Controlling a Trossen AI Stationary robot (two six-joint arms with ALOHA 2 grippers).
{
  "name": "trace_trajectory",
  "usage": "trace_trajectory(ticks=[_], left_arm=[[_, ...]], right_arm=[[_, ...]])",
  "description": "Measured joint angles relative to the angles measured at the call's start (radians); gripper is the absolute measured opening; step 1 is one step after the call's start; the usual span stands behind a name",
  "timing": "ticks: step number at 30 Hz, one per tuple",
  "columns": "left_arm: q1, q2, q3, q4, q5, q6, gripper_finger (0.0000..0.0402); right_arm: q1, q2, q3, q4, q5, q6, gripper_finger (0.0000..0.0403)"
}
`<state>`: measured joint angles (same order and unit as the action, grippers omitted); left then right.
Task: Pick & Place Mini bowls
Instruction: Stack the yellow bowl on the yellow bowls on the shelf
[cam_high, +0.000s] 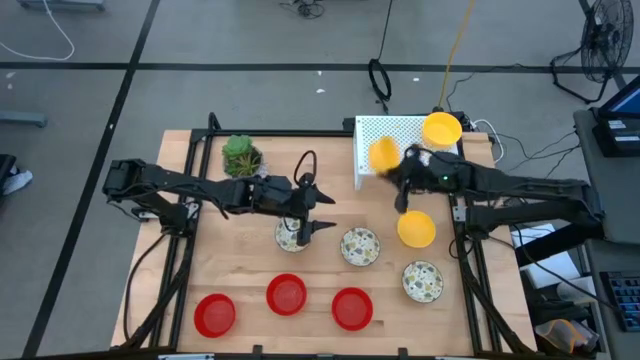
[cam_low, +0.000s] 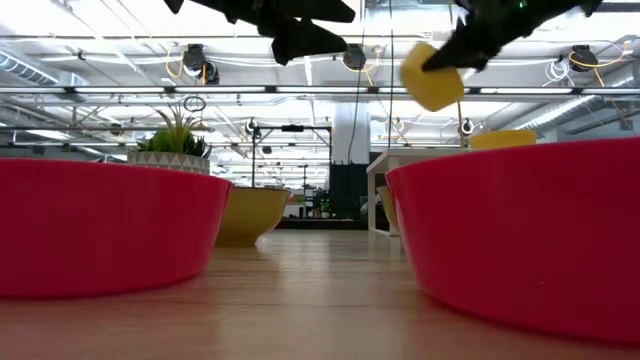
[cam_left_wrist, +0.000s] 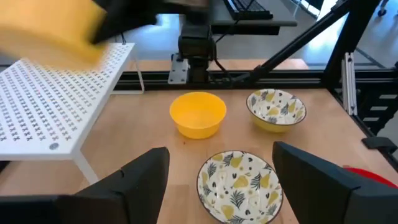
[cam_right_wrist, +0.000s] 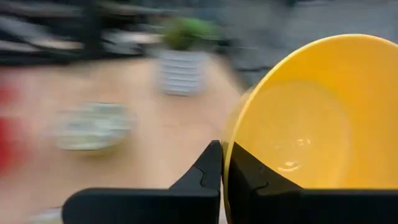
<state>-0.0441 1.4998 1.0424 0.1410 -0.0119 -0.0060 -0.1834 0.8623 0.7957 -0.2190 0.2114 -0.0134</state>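
- Overhead, the right end effector (cam_high: 392, 160) hangs above the near edge of the white perforated shelf (cam_high: 400, 135), its fingers pinched on the rim of a yellow bowl (cam_high: 383, 154) that is lifted off the table and tilted on its side.
- In the right wrist view the two dark fingers (cam_right_wrist: 208, 177) close on the rim of that held bowl (cam_right_wrist: 311, 112), whose hollow faces the camera.
- A second yellow bowl (cam_high: 441, 129) sits on the shelf toward its far right corner.
- A third yellow bowl (cam_high: 416, 228) rests on the wooden table (cam_high: 240, 260), below the right arm.
- The left end effector (cam_high: 312, 212) hovers over the table's middle with its fingers spread wide and nothing between them, well above a patterned bowl (cam_high: 291, 235).
- Two more patterned bowls lie to the right: one (cam_high: 359, 246) near the middle and another (cam_high: 423, 281) close to the right edge.
- Three red bowls stand in a row along the near side: left (cam_high: 214, 314), middle (cam_high: 286, 294), right (cam_high: 351, 308).
- A potted plant (cam_high: 240, 155) stands at the far left of the table, beside the left arm.
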Motion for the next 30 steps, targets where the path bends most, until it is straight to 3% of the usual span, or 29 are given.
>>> trace_trajectory(ticks=[4, 7, 14, 19, 23, 30], left_arm=[[0.000, 0.000, 0.000, -0.010, -0.005, 0.000, 0.0277], [0.000, 0.000, 0.000, -0.027, -0.033, 0.000, 0.0276], [0.000, 0.000, 0.000, -0.066, -0.068, -0.004, 0.0277], [0.000, 0.000, 0.000, -0.118, -0.068, -0.006, 0.0267], [0.000, 0.001, 0.000, -0.153, -0.068, -0.006, 0.0257], [0.000, 0.001, 0.000, -0.175, -0.068, -0.005, 0.0248]], right_arm=[[-0.052, -0.016, 0.065, -0.181, 0.324, -0.044, 0.0000], [-0.124, 0.008, 0.145, -0.295, 0.440, -0.045, 0.0000], [-0.360, 0.129, 0.311, -0.566, 0.432, 0.046, 0.0000], [-0.514, 0.214, 0.360, -0.627, 0.285, 0.066, 0.0000], [-0.581, 0.259, 0.361, -0.623, 0.203, 0.057, 0.0000], [-0.623, 0.299, 0.361, -0.646, 0.202, 0.067, 0.0000]])
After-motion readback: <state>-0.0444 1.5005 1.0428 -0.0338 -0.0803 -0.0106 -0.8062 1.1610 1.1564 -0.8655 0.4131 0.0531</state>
